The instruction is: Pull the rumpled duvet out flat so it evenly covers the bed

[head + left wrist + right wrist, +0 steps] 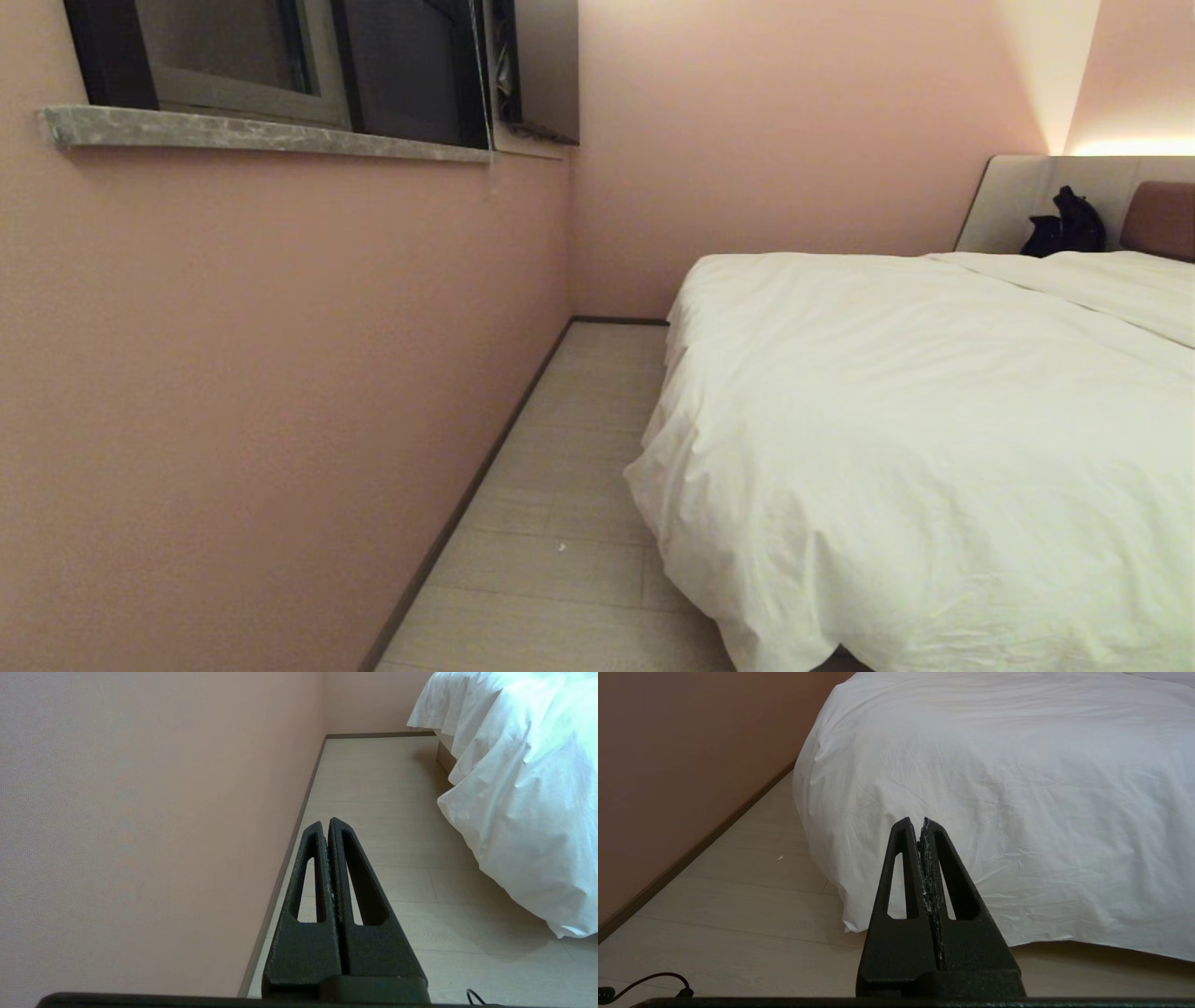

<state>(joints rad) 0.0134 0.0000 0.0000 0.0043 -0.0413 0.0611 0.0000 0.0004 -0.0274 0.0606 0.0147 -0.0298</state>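
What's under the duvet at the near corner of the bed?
The duvet drapes over the corner almost to the floor, hiding the mattress and most of the base. The left wrist view shows a strip of the bed base under the hem farther along the side.

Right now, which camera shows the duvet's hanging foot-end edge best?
The right wrist view: the duvet faces it, its hem draped almost to the floor. The left wrist view catches only its corner; the head view shows mostly its top.

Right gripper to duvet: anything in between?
Right wrist view: the right gripper, shut, points at the duvet hanging off the bed corner. Nothing sits between them; below is pale floor with one tiny white speck.
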